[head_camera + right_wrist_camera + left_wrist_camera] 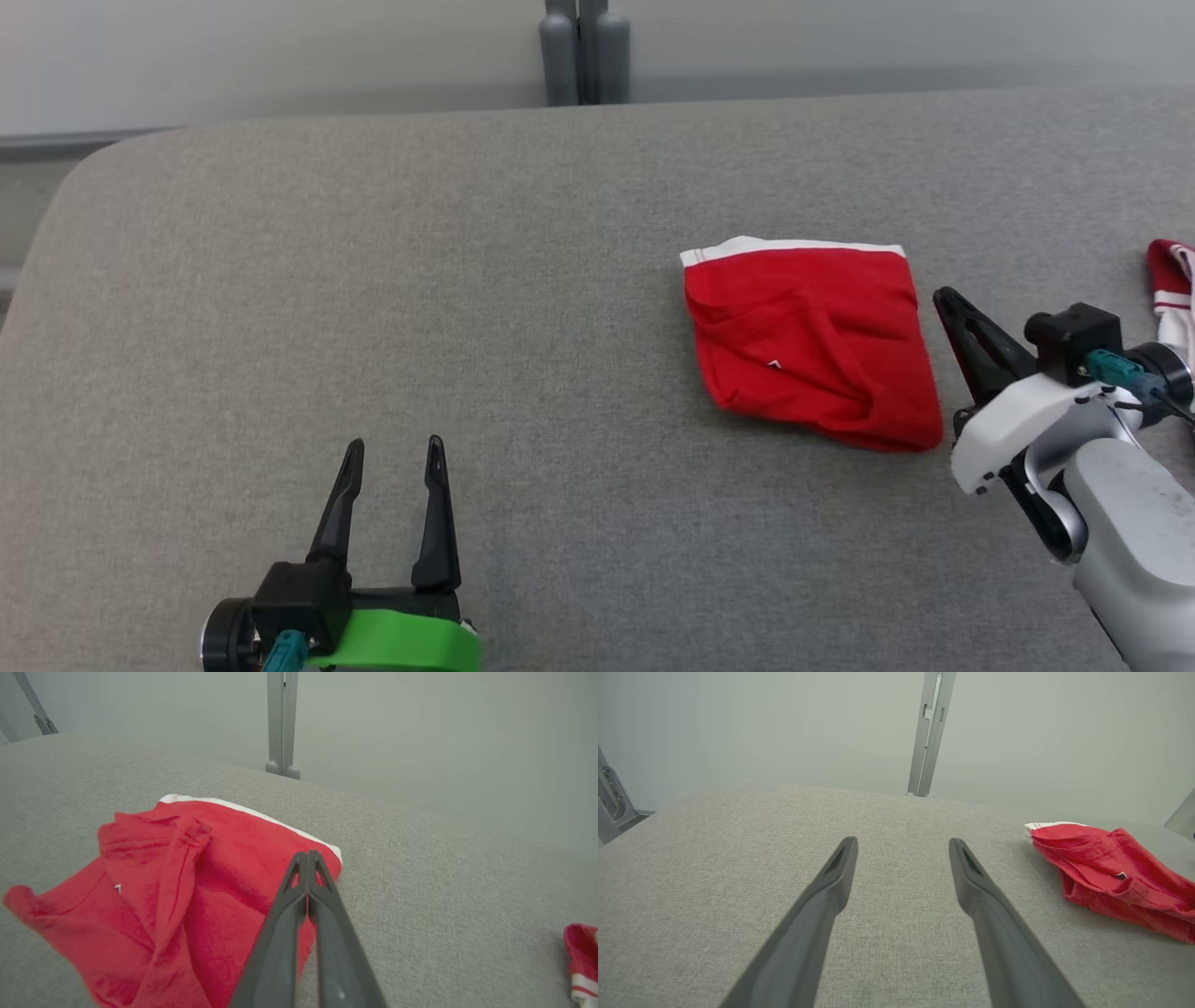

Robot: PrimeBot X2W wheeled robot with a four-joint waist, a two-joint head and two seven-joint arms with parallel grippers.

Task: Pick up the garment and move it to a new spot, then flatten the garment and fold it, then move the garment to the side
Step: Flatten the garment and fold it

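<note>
Item: red garment (812, 345), white band along its far edge, lying on the grey table (373, 280) as a rough folded square. It looked lumpy, with a loose ridge of cloth across the top layer. Tool: right gripper (945, 299), fingers pressed together, no cloth seen between them. Its tip stood just beside the garment's right edge, toward the white-banded corner. In the right wrist view the closed tip lay over that edge; whether it touched the cloth or hung just above it I could not tell. The bulk of the garment lay to the left of those fingers. Left gripper (392, 448): fingers spread, holding nothing, well apart from the garment, which lay ahead of it and off to its right. Step in hand, by my reckoning: the fold looked made, leaving the pressing flat or the move to the side. To do either well, the closed fingers would want to go low and flat across the ridge. For a lift they would need to part and take every layer at the edge, lest the fold fall open. A second red-and-white cloth (1172, 280) lay beyond the right wrist, to its right, and the arm would want to stay clear of it.
</note>
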